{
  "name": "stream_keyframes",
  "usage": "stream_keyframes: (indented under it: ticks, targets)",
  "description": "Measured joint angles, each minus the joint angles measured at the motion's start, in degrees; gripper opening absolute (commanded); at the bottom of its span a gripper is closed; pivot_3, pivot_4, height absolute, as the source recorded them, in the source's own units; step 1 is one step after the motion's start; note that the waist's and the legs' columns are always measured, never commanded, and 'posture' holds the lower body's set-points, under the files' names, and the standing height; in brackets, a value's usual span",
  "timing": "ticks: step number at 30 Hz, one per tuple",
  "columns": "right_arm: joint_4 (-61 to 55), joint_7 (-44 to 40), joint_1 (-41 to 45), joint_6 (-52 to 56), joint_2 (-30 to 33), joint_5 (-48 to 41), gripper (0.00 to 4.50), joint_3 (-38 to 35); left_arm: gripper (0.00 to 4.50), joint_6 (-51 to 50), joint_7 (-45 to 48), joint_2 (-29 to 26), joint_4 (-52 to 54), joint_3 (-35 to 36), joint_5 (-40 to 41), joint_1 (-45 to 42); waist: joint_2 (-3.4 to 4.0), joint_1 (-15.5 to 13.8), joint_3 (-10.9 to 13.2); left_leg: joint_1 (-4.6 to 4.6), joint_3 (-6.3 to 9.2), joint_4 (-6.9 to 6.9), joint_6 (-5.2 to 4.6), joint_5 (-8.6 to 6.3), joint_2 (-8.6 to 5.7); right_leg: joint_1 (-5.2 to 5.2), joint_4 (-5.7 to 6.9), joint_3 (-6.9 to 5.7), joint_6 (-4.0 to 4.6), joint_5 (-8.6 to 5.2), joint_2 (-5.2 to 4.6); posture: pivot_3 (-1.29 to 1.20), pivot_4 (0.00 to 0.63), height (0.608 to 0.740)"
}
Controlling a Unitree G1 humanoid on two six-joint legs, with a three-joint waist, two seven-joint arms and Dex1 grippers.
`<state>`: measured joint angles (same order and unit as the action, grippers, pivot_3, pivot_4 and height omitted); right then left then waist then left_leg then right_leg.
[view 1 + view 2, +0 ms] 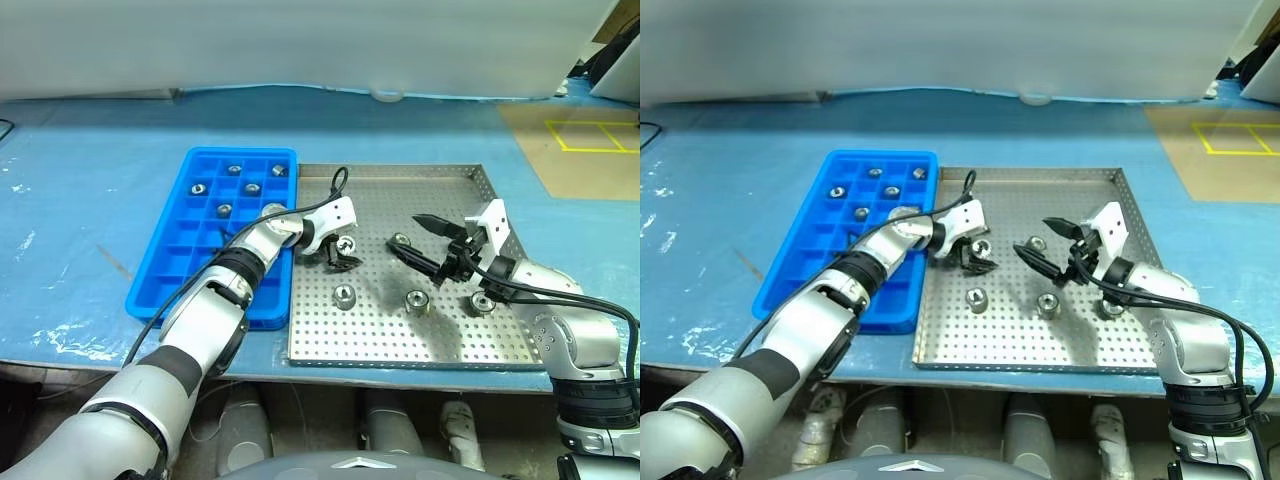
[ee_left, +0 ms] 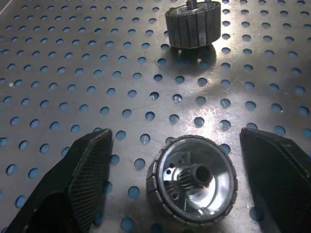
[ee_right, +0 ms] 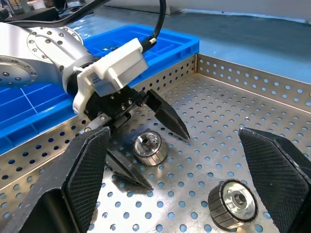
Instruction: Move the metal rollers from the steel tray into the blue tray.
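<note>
The steel tray [image 1: 450, 185] lies in front of me with several metal rollers on its perforated floor. My left gripper [image 1: 341, 256] reaches down over the tray's left part and is open, its fingers [image 2: 90, 170] either side of one roller [image 2: 192, 187] with a gap on both sides. A second roller [image 2: 192, 24] stands just beyond. My right gripper [image 1: 402, 231] is open and hovers above the tray's middle, with a roller [image 1: 400, 240] by its tips. More rollers [image 1: 343, 295] [image 1: 416, 302] [image 1: 482, 301] stand nearer the front. The blue tray [image 1: 170, 285] lies to the left and holds several rollers [image 1: 251, 187] in its far compartments.
Both trays rest on a blue-covered table [image 1: 90, 200], side by side and touching. The steel tray's raised rim [image 3: 214, 65] runs along its far side. A black cable [image 1: 335, 185] loops up from my left wrist. Yellow table markings [image 1: 590, 135] show at the far right.
</note>
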<state>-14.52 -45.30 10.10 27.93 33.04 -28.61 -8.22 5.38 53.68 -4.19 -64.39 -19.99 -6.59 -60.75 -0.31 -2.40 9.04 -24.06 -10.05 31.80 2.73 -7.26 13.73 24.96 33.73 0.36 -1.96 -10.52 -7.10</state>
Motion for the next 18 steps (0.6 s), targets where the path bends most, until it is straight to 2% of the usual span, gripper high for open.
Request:
stream_keyframes:
  ticks: [6,11,15,18]
  targets:
    - [0.0,0.5,0.1,-0.1,0.0,0.0,4.50,0.1,1.70,-0.5,-0.1,0.9,-1.0,1.5,-0.5,-0.3,0.00,-0.1,0.0,-0.01,0.00,0.00,-0.01,0.00,-0.01,-0.01,-0.01,-0.01,0.00,0.00,-0.01,-0.23,0.150,0.740]
    - [0.0,0.1,0.7,-0.1,-0.1,0.0,4.50,0.9,1.71,-5.7,-0.3,1.2,0.7,6.3,2.6,-0.2,-0.01,-0.1,0.0,-0.14,0.00,-0.04,-0.01,0.00,0.00,0.11,-0.03,-0.02,0.01,0.00,-0.01,-0.19,0.150,0.740]
    - [0.6,-1.4,3.4,-0.1,-0.4,0.0,4.50,3.7,1.71,-13.6,-1.9,0.8,13.7,12.0,8.0,3.5,0.00,-0.1,0.0,-0.17,0.00,-0.14,-0.02,0.00,0.01,0.16,-0.06,-0.06,0.04,-0.01,0.00,-0.15,0.150,0.740]
    - [2.9,-3.1,6.6,-0.3,-0.9,0.6,4.50,6.2,1.71,-19.8,-7.0,-0.2,26.3,15.0,10.2,8.3,0.00,0.0,0.0,-0.14,0.00,-0.20,-0.02,0.00,0.03,0.16,-0.06,-0.10,0.09,-0.04,0.01,-0.07,0.150,0.740]
